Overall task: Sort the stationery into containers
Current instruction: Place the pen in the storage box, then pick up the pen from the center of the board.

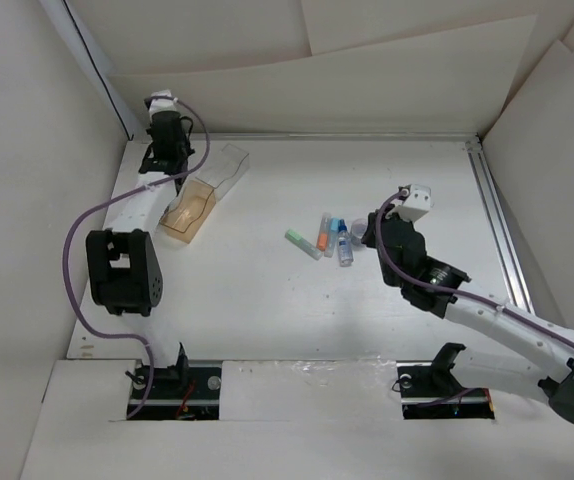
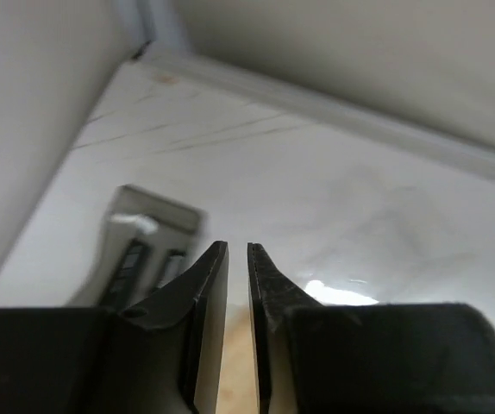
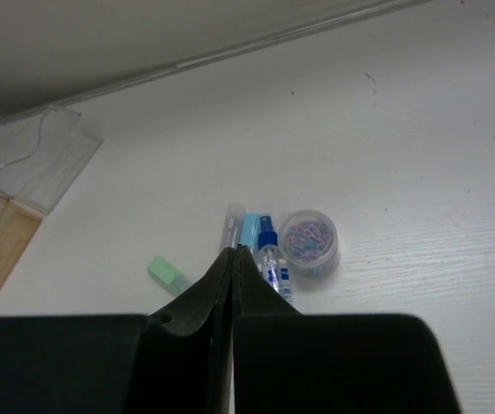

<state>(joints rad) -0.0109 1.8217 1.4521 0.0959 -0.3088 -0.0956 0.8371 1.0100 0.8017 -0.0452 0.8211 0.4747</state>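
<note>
One white table point(image 1: 267, 310) carries the whole job. White walls box it on three sides, and a metal rail point(image 1: 497, 220) runs along the edge outboard of the right gripper point(image 3: 233, 252). Bare tabletop lies between the two arms, so a carry from the right gripper across to the bins looks unobstructed.

The left gripper point(image 2: 238, 250) has less room. It hangs in the far corner with a wall close on its outer side, its fingers together but for a slit, and nothing is in them.

Three bins cluster around that left gripper:
- The smoky grey bin point(image 2: 148, 237) is just ahead and outboard of its tips.
- The amber bin point(image 1: 189, 210) is beneath and behind it.
- The clear bin point(image 1: 225, 165) is just inboard.

I can see dark, long items and a whitish one inside the grey bin and nothing inside the other two, though the grey and amber ones show only in part.

The stationery lies loose on the table just past the right gripper's tips, and that gripper's fingers are pressed together and empty. A round tub of paper clips point(image 3: 310, 241) sits ahead and outboard. Beside it, side by side, are the blue-capped bottle point(image 3: 273, 263), a light blue marker point(image 3: 251, 228) and an orange-tipped marker point(image 1: 322, 237). A green marker point(image 3: 168, 274) lies a little apart, inboard.

Sorting looks unfinished, and the step in hand is a pick. The right gripper must part its fingers and come down astride one item. The green marker has free room on both sides, while among the packed items a finger could knock a neighbour.
</note>
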